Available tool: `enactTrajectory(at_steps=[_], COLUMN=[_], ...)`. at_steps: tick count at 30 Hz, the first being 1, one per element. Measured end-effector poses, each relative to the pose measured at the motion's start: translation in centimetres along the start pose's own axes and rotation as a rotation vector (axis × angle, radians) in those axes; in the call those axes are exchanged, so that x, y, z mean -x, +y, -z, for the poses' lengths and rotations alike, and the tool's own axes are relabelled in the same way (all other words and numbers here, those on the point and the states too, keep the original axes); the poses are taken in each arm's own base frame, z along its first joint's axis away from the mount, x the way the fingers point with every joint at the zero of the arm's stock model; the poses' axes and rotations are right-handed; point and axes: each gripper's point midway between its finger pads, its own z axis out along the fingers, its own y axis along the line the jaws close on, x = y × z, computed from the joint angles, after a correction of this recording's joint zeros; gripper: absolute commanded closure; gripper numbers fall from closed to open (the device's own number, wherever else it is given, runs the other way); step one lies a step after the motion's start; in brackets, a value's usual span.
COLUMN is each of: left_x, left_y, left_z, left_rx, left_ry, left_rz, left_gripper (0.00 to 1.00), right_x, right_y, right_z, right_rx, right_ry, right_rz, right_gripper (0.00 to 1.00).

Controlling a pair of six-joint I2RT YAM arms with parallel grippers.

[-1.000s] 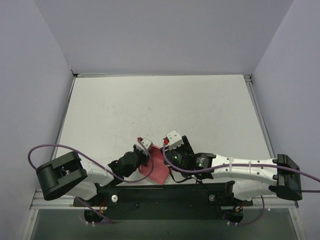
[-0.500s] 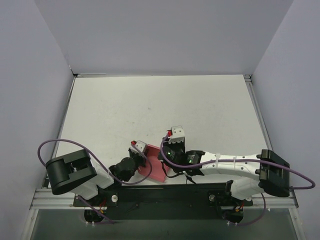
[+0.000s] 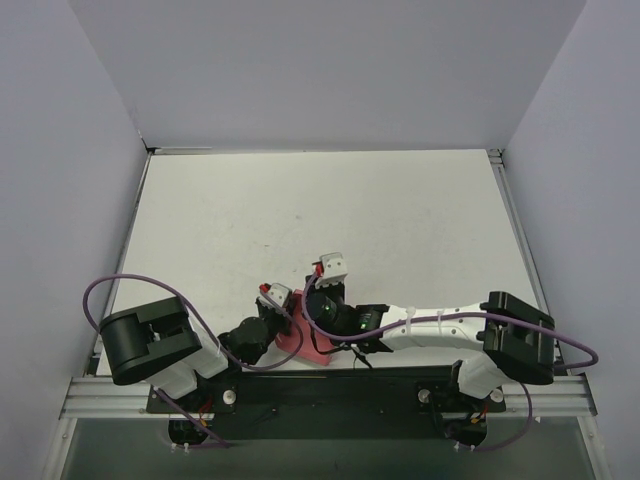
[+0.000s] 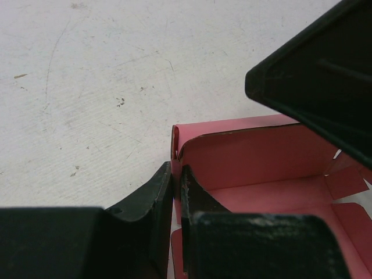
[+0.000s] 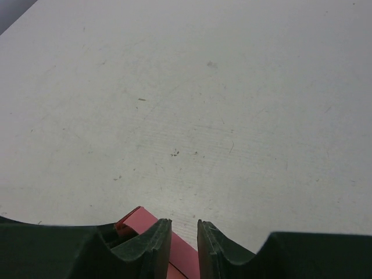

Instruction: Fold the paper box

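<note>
The paper box (image 3: 300, 347) is a pink-red card piece, partly raised, at the table's near edge between both arms. My left gripper (image 3: 283, 325) is shut on the box's left wall; in the left wrist view (image 4: 176, 171) the thin card is pinched between the fingers and the box's red inside (image 4: 261, 168) spreads to the right. My right gripper (image 3: 313, 320) hovers over the box's far side. In the right wrist view (image 5: 184, 224) its jaws stand a narrow gap apart, with a pink strip of the box (image 5: 183, 256) below and between them.
The white table (image 3: 320, 220) stretches away behind the box, with grey walls on three sides. The right gripper's black body (image 4: 319, 75) hangs over the box's far right in the left wrist view. Purple cables (image 3: 130, 285) loop off both arms.
My right arm has swung left, bringing its gripper over the box's far side. My left gripper and the box have barely moved.
</note>
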Motion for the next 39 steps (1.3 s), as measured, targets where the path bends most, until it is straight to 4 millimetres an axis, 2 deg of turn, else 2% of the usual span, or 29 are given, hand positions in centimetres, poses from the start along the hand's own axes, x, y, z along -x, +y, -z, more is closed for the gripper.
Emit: enactTrajectory(at_steps=[11, 22, 34, 39], left_x=[0.0, -0.1, -0.1, 0.0], left_y=[0.0, -0.2, -0.2, -0.2], left_z=[0.0, 0.1, 0.1, -0.3], left_rx=[-0.001, -0.010, 0.002, 0.068], left_ry=[0.001, 0.004, 0.004, 0.011], left_rz=[0.000, -0.002, -0.015, -0.039], left_gripper=[0.93, 0.81, 1.00, 1.00], right_x=[-2.2, -2.9, -3.0, -3.0], right_y=[1.0, 0.9, 0.8, 0.7], right_z=[0.4, 0.6, 0.6, 0.6], right_rx=[0.040, -0.002, -0.014, -0.019], right_ry=[0.046, 0.025, 0.024, 0.024], right_rz=[-0.009, -0.002, -0.003, -0.002], right_gripper=[0.83, 0.84, 0.85, 0.85])
